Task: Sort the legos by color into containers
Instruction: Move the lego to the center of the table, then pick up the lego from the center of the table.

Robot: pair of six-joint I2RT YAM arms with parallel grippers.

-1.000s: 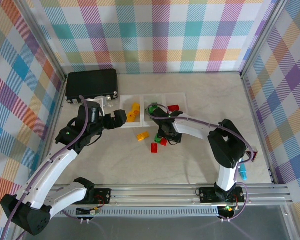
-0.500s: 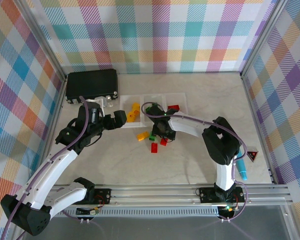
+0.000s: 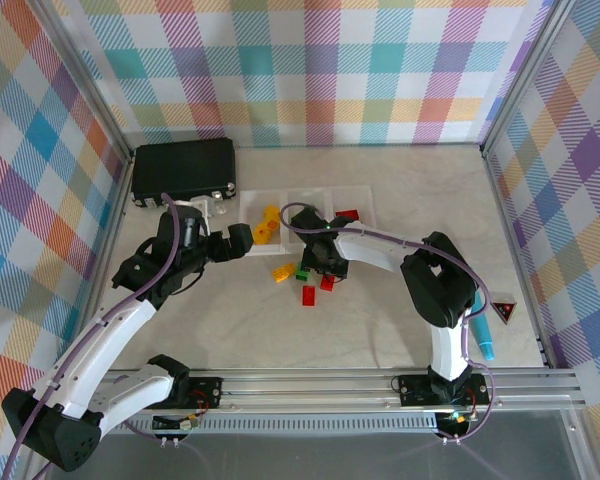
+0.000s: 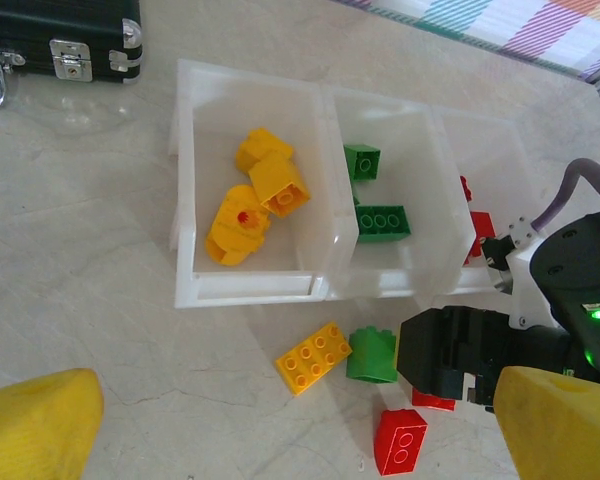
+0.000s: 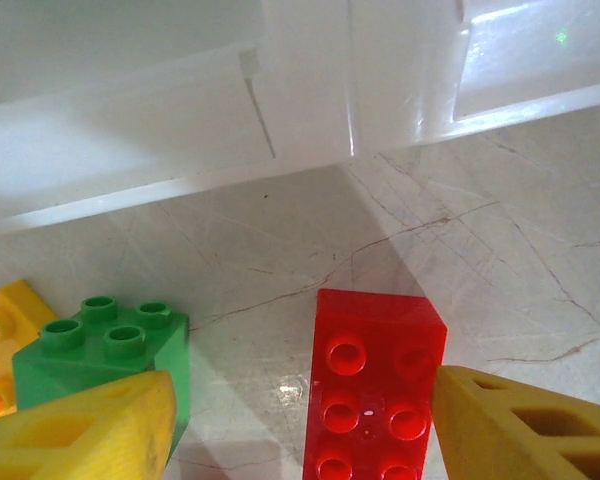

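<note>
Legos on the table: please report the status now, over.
Left pincer open, empty, above the table. Right pincer open, low over red lego, green lego beside it. Nothing blocks containers.

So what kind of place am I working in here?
Most likely a robot test cell, not a home or a workshop. Plaid cloth walls hung on an aluminium frame box in a marble-look table, and an aluminium rail runs along its near edge.
</note>
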